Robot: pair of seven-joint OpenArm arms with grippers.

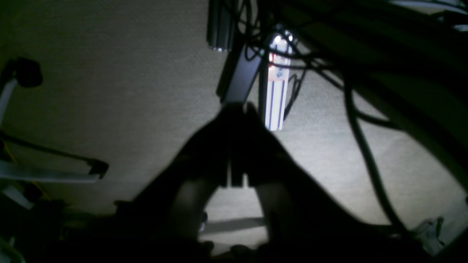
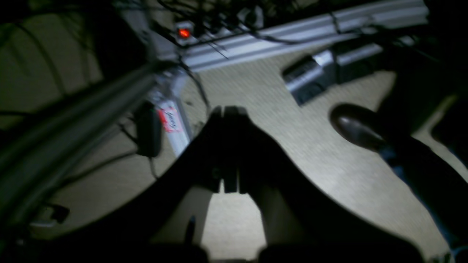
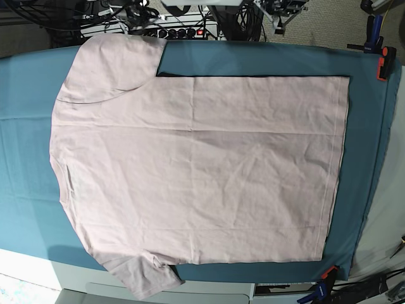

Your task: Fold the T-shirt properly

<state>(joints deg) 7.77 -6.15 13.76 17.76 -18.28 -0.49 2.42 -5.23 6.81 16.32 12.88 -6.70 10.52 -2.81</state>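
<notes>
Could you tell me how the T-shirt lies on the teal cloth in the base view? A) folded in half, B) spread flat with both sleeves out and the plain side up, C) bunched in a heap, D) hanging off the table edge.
B: the T-shirt is spread out flat on the teal cloth, both short sleeves extended at the view's left, with no print visible on the upward side.

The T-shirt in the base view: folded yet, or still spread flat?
Spread flat. The T-shirt lies opened out on the teal cloth, both sleeves extended and the hem straight, with no fold made yet. Neither gripper touches it.
</notes>
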